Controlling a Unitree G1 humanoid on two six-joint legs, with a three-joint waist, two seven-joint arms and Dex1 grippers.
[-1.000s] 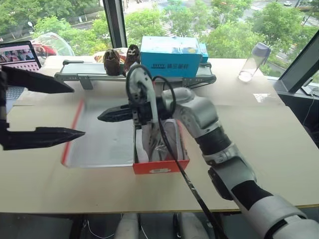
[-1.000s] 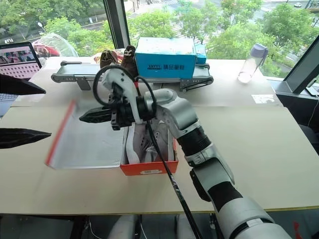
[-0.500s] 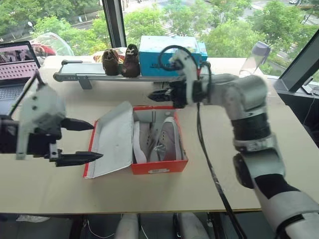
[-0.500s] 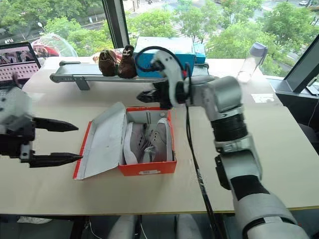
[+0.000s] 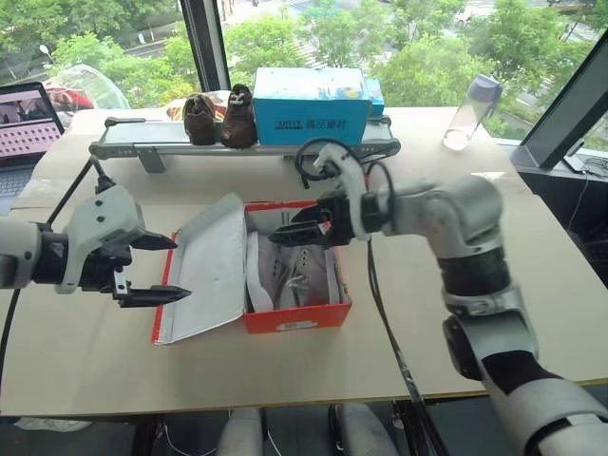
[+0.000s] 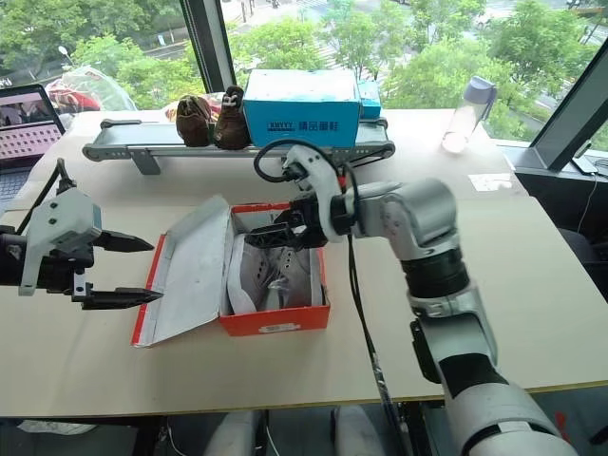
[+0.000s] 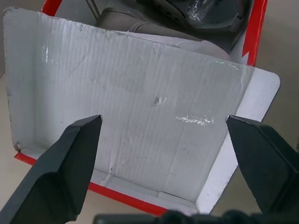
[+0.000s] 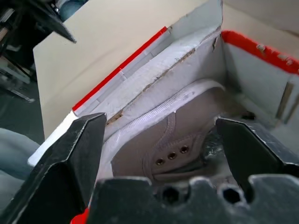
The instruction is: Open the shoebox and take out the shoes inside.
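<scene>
The red shoebox [image 5: 296,317] stands open mid-table, its white-lined lid [image 5: 203,269] leaning out to the left. Inside lie the grey shoes [image 5: 288,274] with white soles. My right gripper [image 5: 288,233] hovers open over the box's far half, pointing left; in its wrist view one shoe's lace eyelets [image 8: 172,157] sit between its black fingers [image 8: 74,154]. My left gripper [image 5: 180,269] is open just left of the lid, fingertips level with the lid's outer edge, touching nothing; the lid's white inside [image 7: 140,102] faces its wrist camera.
Behind the box, a grey rail [image 5: 142,150] carries dark brown shoes [image 5: 214,118] and a blue box with dark lettering. A clear bottle [image 5: 465,114] stands far right, a laptop [image 5: 28,112] far left. Bare table lies right of the shoebox.
The right gripper, shut a second ago, has opened and come down over the shoes. The left gripper dropped beside the lid. The camera view shifted too.
</scene>
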